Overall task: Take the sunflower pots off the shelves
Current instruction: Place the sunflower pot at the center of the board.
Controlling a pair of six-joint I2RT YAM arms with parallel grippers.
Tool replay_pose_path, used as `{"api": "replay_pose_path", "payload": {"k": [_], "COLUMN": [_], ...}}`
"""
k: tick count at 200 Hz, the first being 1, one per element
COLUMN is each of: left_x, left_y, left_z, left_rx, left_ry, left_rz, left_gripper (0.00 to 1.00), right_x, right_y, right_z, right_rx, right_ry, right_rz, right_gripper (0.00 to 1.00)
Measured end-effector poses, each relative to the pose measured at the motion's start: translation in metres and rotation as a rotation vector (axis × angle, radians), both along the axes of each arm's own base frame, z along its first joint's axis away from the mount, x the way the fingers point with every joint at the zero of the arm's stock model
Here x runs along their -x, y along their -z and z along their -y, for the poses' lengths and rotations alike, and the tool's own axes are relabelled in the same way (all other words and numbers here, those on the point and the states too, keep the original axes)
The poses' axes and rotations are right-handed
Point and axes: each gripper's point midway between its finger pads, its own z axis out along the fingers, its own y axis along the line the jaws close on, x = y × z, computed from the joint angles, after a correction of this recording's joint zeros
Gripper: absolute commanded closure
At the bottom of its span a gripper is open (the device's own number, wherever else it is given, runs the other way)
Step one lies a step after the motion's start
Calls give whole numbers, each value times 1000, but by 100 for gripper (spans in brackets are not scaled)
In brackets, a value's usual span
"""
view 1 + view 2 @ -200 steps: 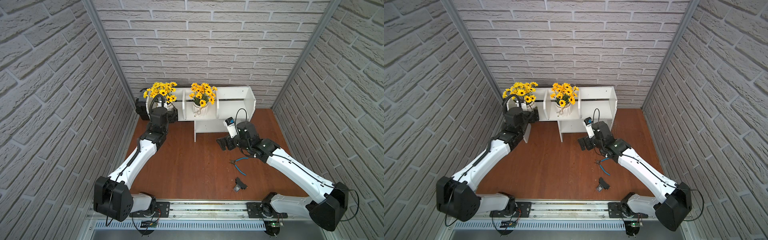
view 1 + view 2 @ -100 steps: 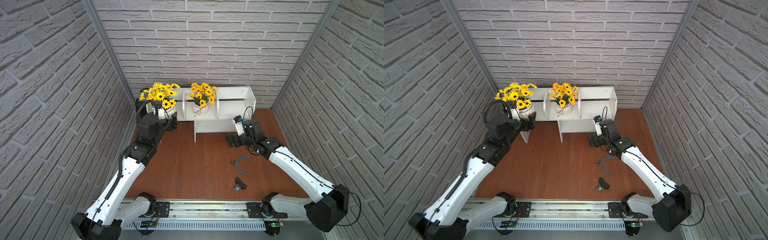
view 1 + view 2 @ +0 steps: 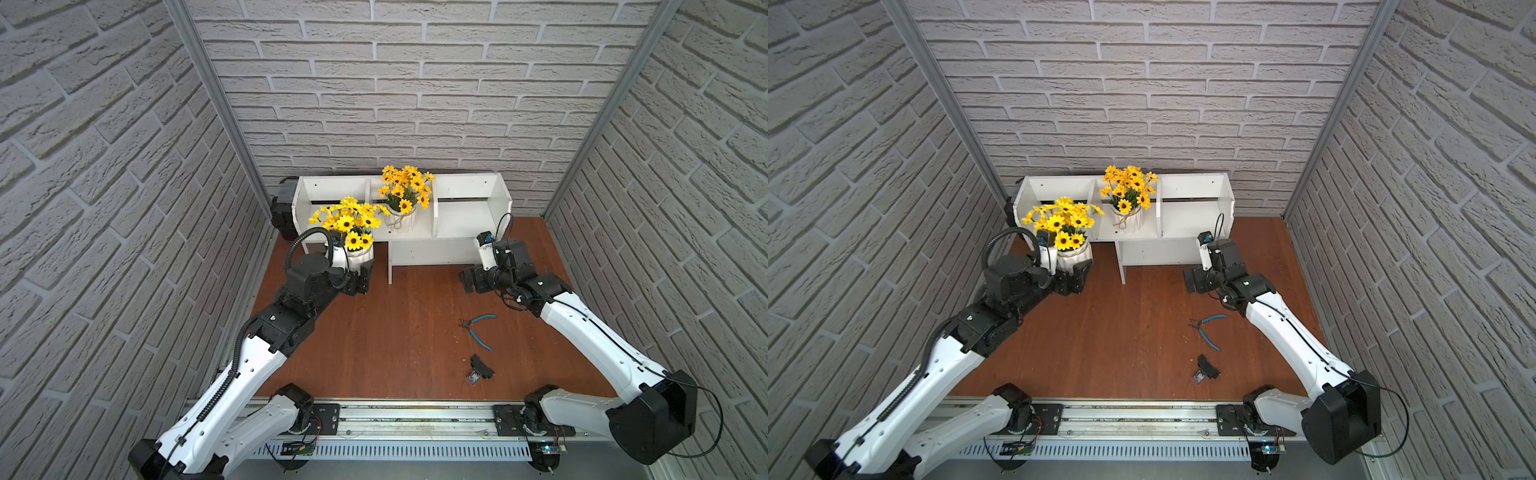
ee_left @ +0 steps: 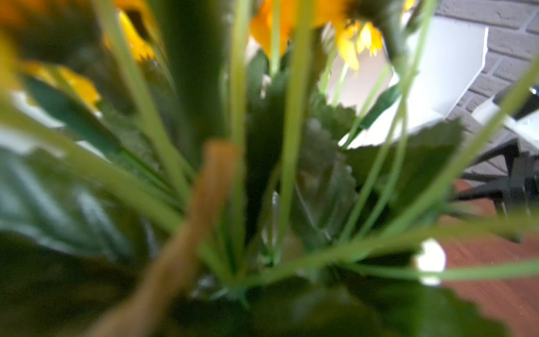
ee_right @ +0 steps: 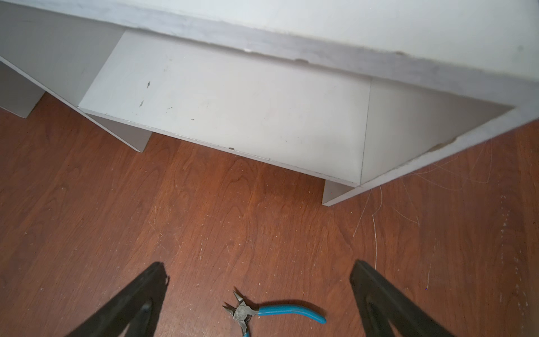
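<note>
One sunflower pot (image 3: 360,258) (image 3: 1074,258), white and ribbed, is out of the shelves (image 3: 469,216) (image 3: 1187,216), in front of their left end. My left gripper (image 3: 360,281) (image 3: 1077,279) grips its base. The left wrist view shows mostly this pot's blurred stems and leaves (image 4: 291,175) and a twine strand; the gripper is hidden there. The second sunflower pot (image 3: 401,220) (image 3: 1128,221), tied with a twine bow, stands in the middle upper compartment. My right gripper (image 3: 471,281) (image 3: 1194,281) (image 5: 258,267) is open and holds nothing, over the floor before the shelves' right part.
Blue-handled pliers (image 3: 478,329) (image 3: 1208,331) (image 5: 264,310) lie on the wooden floor near my right arm, with a small black part (image 3: 481,368) (image 3: 1205,368) nearer the front. A black box (image 3: 284,208) stands beside the shelves' left end. Brick walls close in on three sides.
My left arm has drawn the sunflower pot out of the left compartment, forward. My right gripper has shifted slightly to the right.
</note>
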Motion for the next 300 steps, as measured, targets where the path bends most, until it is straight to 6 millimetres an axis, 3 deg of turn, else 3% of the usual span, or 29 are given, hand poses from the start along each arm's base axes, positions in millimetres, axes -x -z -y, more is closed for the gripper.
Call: {"api": "replay_pose_path", "payload": {"k": [62,111,133,207,234,300], "left_x": [18,24,22,15,12,5], "left_y": [77,113,128,163,176,173], "left_z": [38,67,79,127,154,237], "left_rx": [-62,-100,-115,-127,-141,-87], "left_ry": [126,172,179,220,245,305], "left_rz": [-92,-87,-81,-66,-65,23], "left_gripper": [87,89,89,89,90,90], "right_x": [2,-3,-5,10,12,14], "right_y": [22,19,18,5,4,10], "right_z": [27,31,44,149,162,172], "right_rx": [-15,-29,-17,-4,-16,-35], "right_ry": [91,112,165,606,656,681], "right_rz": [-45,-29,-24,65,74,69], "right_gripper": [0,0,0,0,0,0]}}
